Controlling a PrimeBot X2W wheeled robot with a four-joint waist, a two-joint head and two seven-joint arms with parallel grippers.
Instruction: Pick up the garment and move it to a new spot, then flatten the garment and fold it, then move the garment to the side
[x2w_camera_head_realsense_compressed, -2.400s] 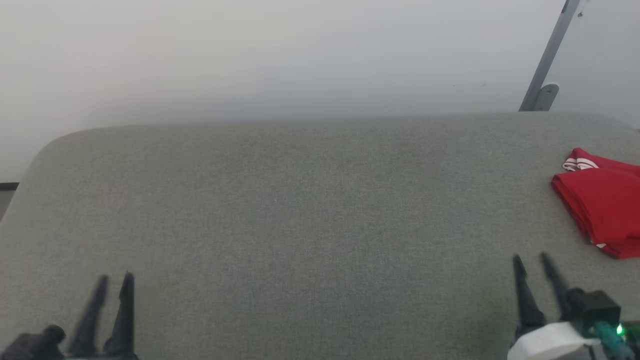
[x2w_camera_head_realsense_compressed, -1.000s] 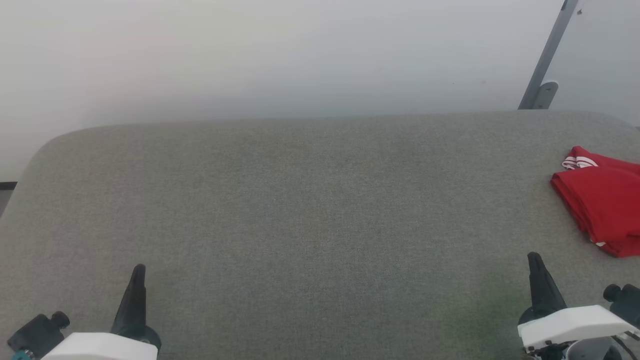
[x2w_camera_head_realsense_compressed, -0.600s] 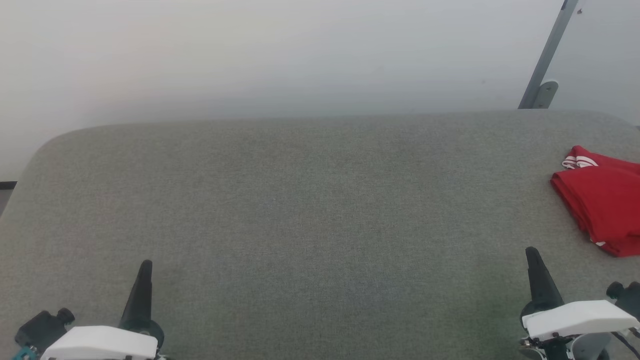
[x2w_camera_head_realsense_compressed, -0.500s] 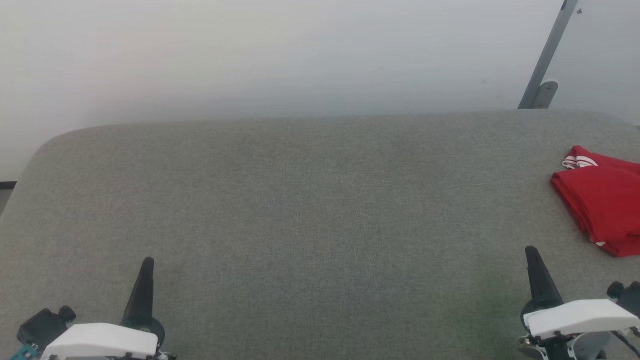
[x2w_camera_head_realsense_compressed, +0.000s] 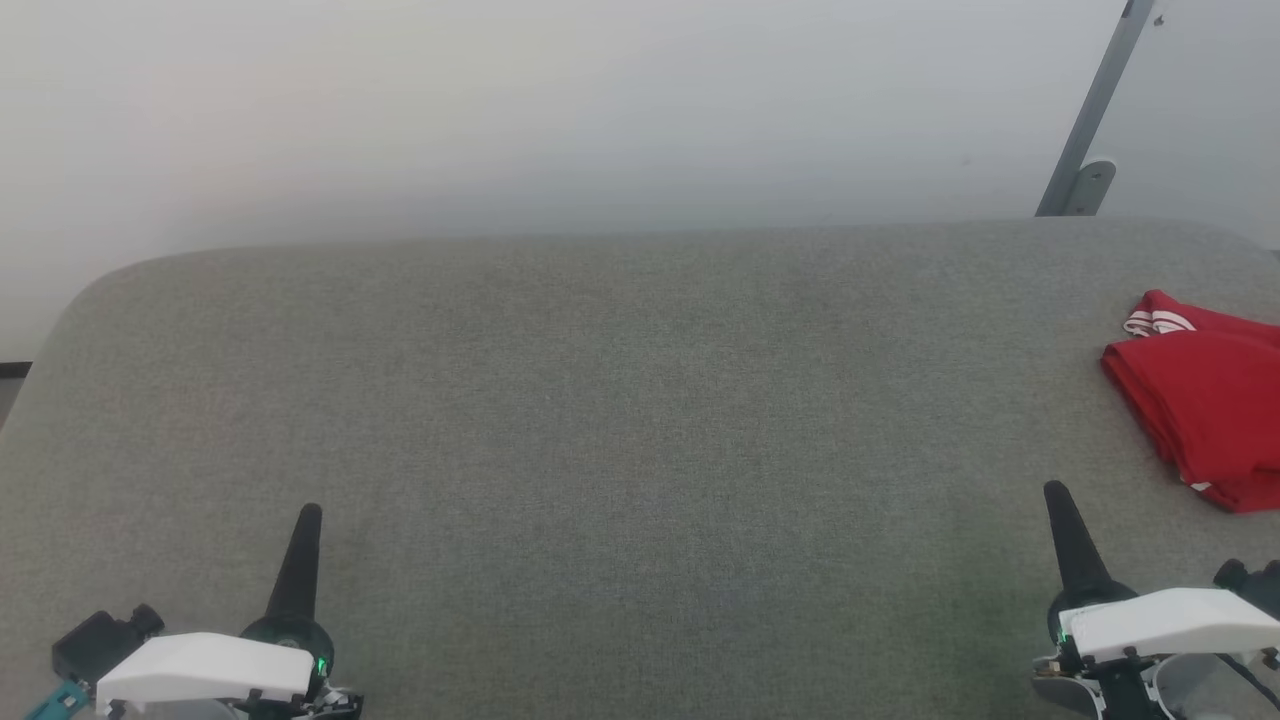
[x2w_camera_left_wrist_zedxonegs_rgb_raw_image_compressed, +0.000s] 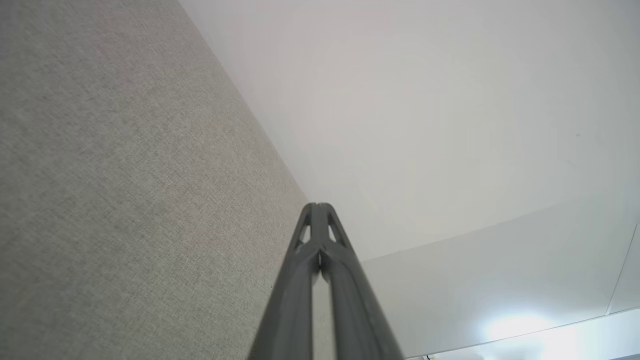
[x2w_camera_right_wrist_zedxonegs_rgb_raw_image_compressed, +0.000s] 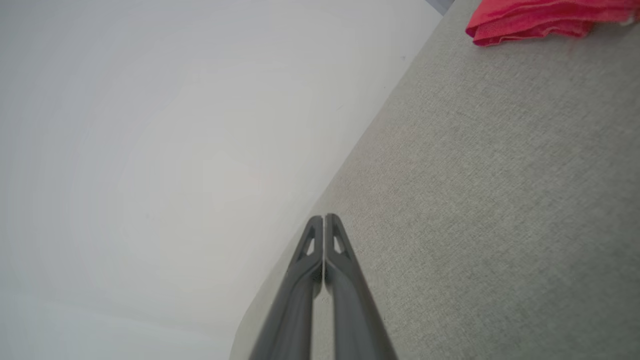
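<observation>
The garment is cut off by the head view's right edge and by the right wrist view's top edge; it lies folded, so its inner layers are hidden. The bodies of the left end effector and the right end effector run past the bottom edge. The table runs out of frame to the right and below. A grey bar runs out at the top.

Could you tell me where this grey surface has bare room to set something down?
The grey surface is bare from its left edge across the middle, including between the left gripper and right gripper. Only the right edge is taken, by the folded garment.
</observation>
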